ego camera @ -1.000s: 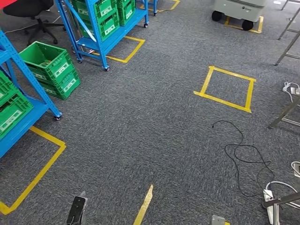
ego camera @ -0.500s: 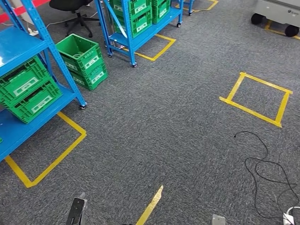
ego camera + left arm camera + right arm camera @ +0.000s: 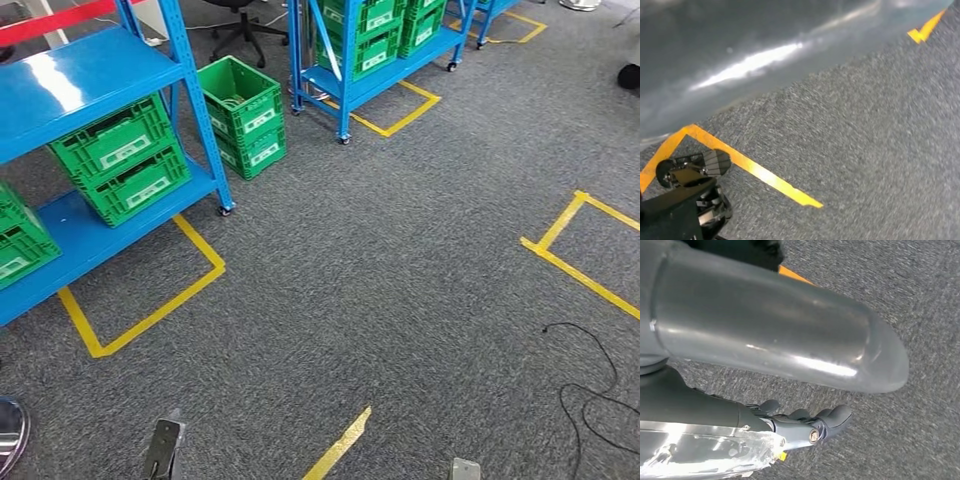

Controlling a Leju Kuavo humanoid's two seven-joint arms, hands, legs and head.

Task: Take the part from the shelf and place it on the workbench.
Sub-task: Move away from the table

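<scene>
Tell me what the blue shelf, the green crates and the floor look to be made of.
Blue shelf: likely painted metal, glossy, since its top deck mirrors the ceiling light.
Green crates: apparently moulded plastic, matte, with ribbed, slotted walls and white labels.
Floor: short-pile carpet, speckled grey and grainy, marked with yellow tape.

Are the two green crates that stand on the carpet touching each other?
Touching. In the head view the upper crate sits stacked directly on the lower crate.
</scene>
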